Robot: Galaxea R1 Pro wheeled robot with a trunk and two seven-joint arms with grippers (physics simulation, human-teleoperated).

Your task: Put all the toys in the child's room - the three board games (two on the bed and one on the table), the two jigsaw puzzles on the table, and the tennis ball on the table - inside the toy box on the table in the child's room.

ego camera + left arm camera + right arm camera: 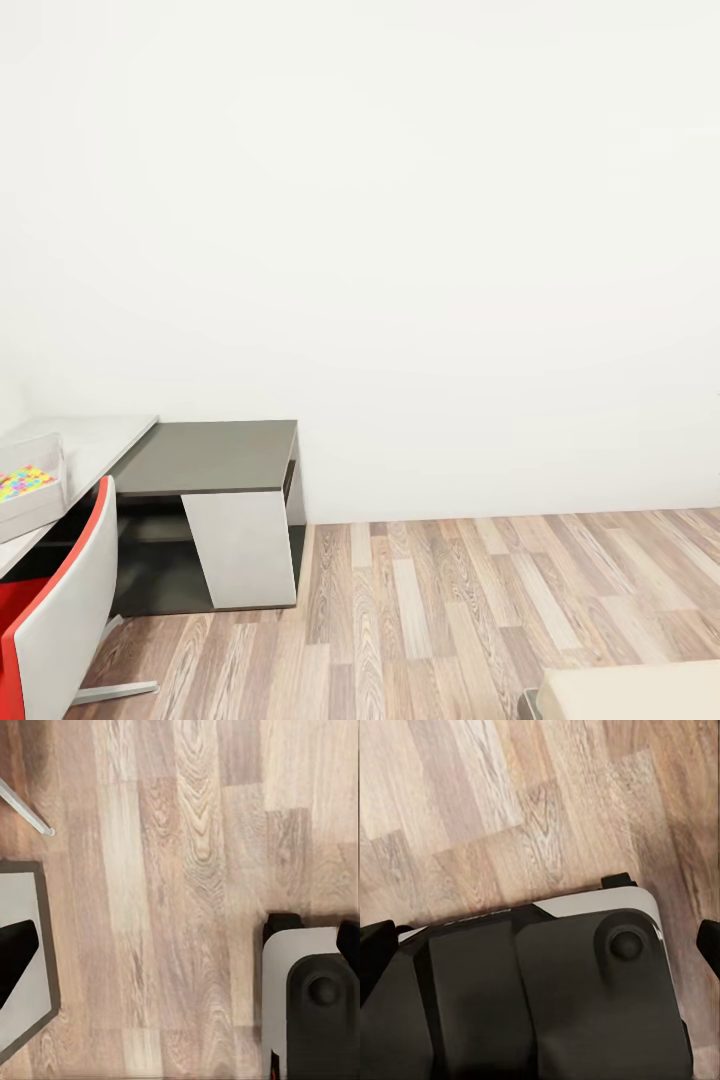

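Grey toy box (35,495) on table (215,455) holds jigsaw puzzle (25,483); hand states unclear.

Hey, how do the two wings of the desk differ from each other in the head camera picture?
The light grey wing has a pale top, while the dark grey wing has a near-black one. The light wing carries a shallow grey bin with multicoloured contents; the dark wing's top is bare. The dark wing shows a slanted white panel below; the light wing's underside is hidden by a red and white chair. Both stand against the white wall.
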